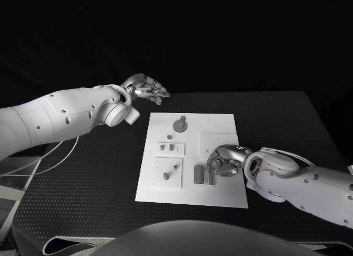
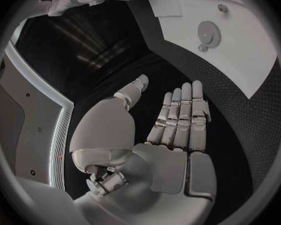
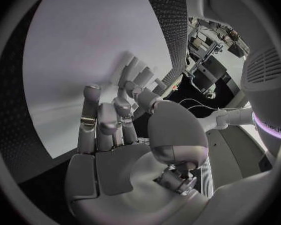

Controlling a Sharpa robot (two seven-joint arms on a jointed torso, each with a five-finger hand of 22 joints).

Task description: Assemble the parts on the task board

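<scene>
The white task board (image 1: 223,128) lies mid-table. On it are a round grey gear (image 1: 180,126), small pegs (image 1: 167,146), a raised plate (image 1: 158,180) carrying two small pieces, and two grey bars (image 1: 199,174). My right hand (image 1: 223,161) hovers low over the board just right of the bars, fingers curled down; in the right wrist view its thumb bends toward the fingers (image 3: 109,120), and whether anything sits between them is hidden. My left hand (image 1: 146,88) is raised beyond the board's far left corner, fingers straight (image 2: 181,115), thumb apart, holding nothing. The left wrist view also shows the gear (image 2: 209,32).
Black textured table (image 1: 92,176) surrounds the board on all sides. A white cable (image 1: 46,154) hangs off the left arm near the table's left edge. The table's right edge runs past my right forearm (image 1: 315,186).
</scene>
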